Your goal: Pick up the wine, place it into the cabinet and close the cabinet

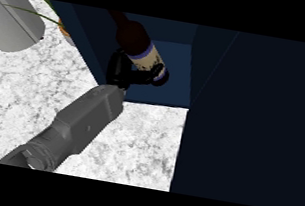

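This looks like a kitchen in a home. The worktop (134,142) is speckled white and grey stone — the kind people have beside a sink or stove. A dark blue cabinet (258,117) stands on it with its inside open to view, and a wine bottle (141,47) with a pale label is in there. At the far left sits a big grey rounded thing (8,20) — what it is cannot be told.

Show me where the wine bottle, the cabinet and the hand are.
wine bottle (146,52), head view, on its pale label.
cabinet (272,120), head view, on its dark open door.
hand (124,72), head view, on curled fingers around the bottle.
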